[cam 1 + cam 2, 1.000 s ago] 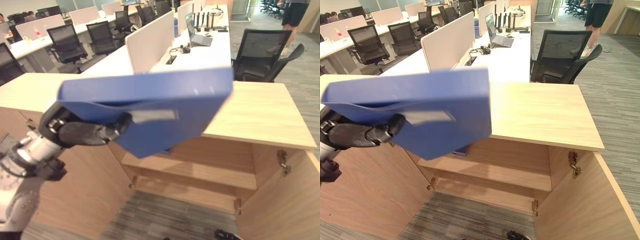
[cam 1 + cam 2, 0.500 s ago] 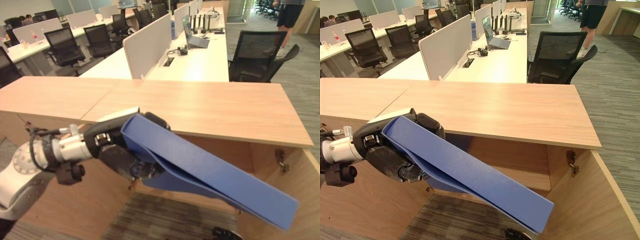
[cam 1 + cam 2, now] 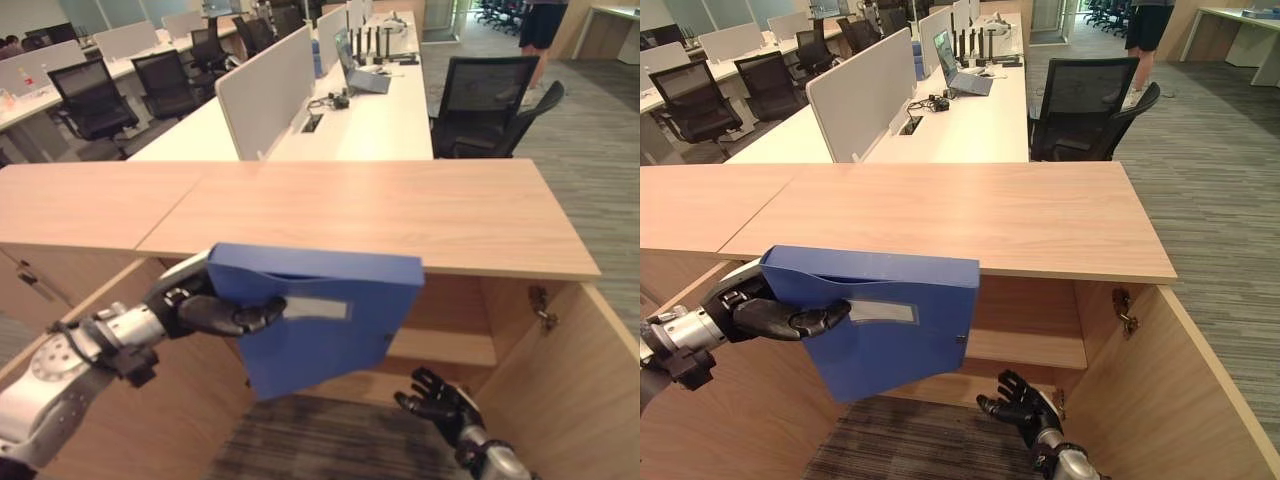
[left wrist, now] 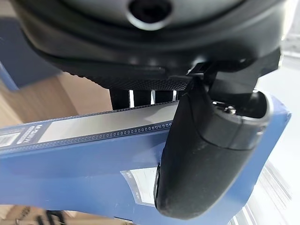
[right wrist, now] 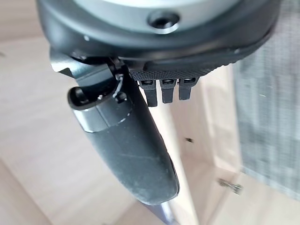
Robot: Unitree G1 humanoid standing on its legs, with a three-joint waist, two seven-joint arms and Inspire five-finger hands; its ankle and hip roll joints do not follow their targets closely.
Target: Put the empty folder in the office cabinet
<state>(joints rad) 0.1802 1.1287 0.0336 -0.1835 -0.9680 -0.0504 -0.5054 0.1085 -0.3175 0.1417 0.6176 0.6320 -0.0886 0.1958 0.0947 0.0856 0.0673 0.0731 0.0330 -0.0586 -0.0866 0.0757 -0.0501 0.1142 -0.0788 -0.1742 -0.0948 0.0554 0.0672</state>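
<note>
The blue folder (image 3: 315,315) hangs in the air in front of the open office cabinet (image 3: 450,345), just below the front edge of the cabinet's wooden top (image 3: 370,210) and level with its upper compartment. It is held broadside, its spine at the left, a plain end uppermost and nearly level, a pale label strip (image 3: 316,308) facing out, and its lower corner pointing down toward the carpeted floor (image 3: 300,440). The left hand (image 3: 205,305) grips it at the near upper corner: the thumb lies across the labelled face and the fingers (image 4: 140,97) wrap round behind, so the folder is pinched between them, as the left wrist view confirms. The right hand (image 3: 1018,402) sits low by the cabinet's base, below and to the right of the folder and apart from it, with its fingers spread loose and nothing in them; in the right wrist view its thumb (image 5: 126,150) stands straight before pale wood. Inside the cabinet a shelf (image 3: 1030,348) shows behind the folder, and a door (image 3: 1150,400) stands swung open on the right. Beyond the cabinet stretch white desks (image 3: 365,100) with a partition screen (image 3: 265,85), a laptop (image 3: 955,70) and black office chairs (image 3: 490,100), and a person (image 3: 1145,20) stands at the far end of the room.
</note>
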